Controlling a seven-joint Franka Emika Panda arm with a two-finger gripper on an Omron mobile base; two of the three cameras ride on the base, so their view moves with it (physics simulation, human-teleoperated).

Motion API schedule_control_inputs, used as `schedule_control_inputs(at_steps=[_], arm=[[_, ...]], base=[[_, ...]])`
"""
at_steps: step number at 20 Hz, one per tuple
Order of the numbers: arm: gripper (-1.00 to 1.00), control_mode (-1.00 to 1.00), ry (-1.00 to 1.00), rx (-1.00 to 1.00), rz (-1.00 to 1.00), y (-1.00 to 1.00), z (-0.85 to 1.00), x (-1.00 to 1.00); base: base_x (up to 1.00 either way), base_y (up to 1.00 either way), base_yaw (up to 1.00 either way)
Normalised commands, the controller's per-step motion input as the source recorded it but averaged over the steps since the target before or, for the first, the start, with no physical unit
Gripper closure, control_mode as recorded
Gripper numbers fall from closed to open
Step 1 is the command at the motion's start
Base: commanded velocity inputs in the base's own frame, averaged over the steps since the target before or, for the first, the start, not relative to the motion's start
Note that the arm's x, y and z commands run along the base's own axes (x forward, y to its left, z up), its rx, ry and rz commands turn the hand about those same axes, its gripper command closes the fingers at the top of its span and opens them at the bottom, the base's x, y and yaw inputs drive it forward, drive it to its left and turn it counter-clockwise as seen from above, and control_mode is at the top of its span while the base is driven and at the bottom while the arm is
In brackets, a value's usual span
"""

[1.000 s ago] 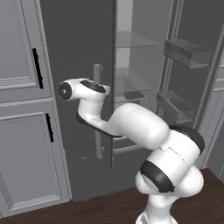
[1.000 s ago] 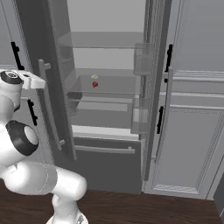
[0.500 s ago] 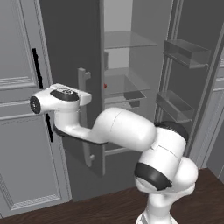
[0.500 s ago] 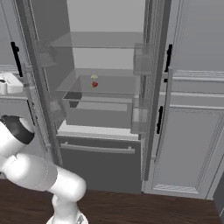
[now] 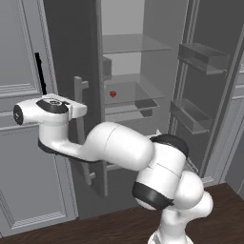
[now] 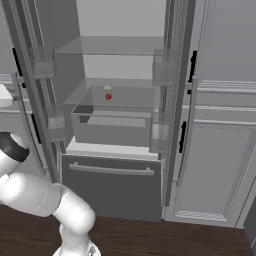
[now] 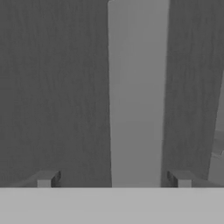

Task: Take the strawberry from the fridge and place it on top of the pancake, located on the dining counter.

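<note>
The hand [image 7: 113, 179] gapes wide astride the fridge [image 5: 62, 57] door handle [image 7: 138, 92]; the strawberry [image 5: 113, 94] sits well apart, shelved inside.

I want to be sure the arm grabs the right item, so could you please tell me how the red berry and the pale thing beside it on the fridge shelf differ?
The strawberry is bright red; the pale item is yellowish-white. In the right base view the strawberry sits just below the pale item, so probably nearer the front, and looks slightly fuller. Both are tiny and share one glass shelf above the drawer.
</note>
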Motion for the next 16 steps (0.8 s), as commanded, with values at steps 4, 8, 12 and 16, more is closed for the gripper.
schedule_control_inputs(at_steps=[4, 8, 12, 16], arm=[[-1.0, -1.0, 0.19, 0.03, 0.0, 0.0, 0.01, -0.59], [-1.0, -1.0, 0.14, 0.04, 0.0, 0.0, 0.16, -0.78], [-1.0, -1.0, 0.02, 0.12, 0.04, -0.5, 0.03, -0.88], [-1.0, -1.0, 0.09, 0.27, 0.15, -1.0, 0.0, -0.57]], base=[[0.0, 0.0, 0.0], [0.0, 0.0, 0.0], [0.0, 0.0, 0.0], [0.0, 0.0, 0.0]])
